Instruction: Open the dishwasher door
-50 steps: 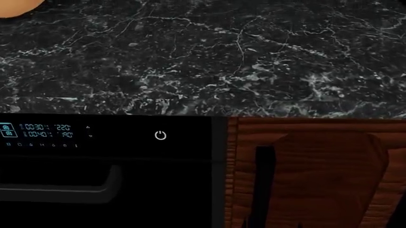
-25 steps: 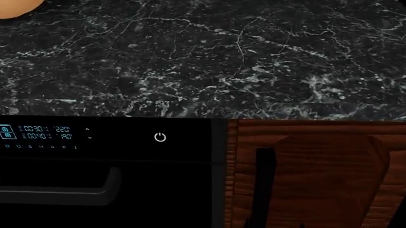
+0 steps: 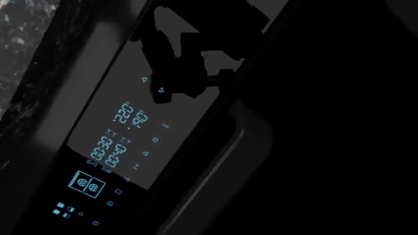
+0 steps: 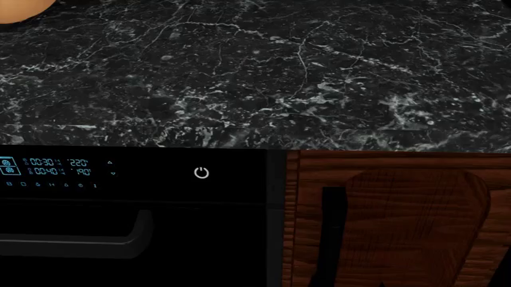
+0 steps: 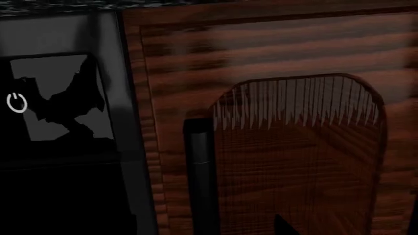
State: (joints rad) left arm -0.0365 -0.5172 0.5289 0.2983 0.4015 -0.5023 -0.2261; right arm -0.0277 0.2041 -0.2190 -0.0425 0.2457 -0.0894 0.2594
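Left wrist view: my camera sits close to the dishwasher door (image 3: 130,147), a glossy black panel with a cyan readout (image 3: 121,132) glowing on it. The dark grey bar handle (image 3: 222,161) runs just beside the display. A dark shape mirrored in the gloss may be my own arm, but my left pincer itself is not in the picture, so I cannot tell whether it is released or clenched. I judge this arm is placed here to line up on the handle.

Head view: a black marble countertop (image 4: 279,72) fills the upper part. Below its edge, to my left, is the dishwasher door, shut and flush, with the readout, a white power symbol (image 4: 201,173) and the bar handle beneath. To my right stands a red-brown wood cabinet door (image 4: 415,215) with a black vertical handle (image 4: 329,233). Neither pincer shows.

Right wrist view: mostly the cabinet door, with the power symbol at the frame's edge. The dark tips of my right pincer just show at the bottom edge.
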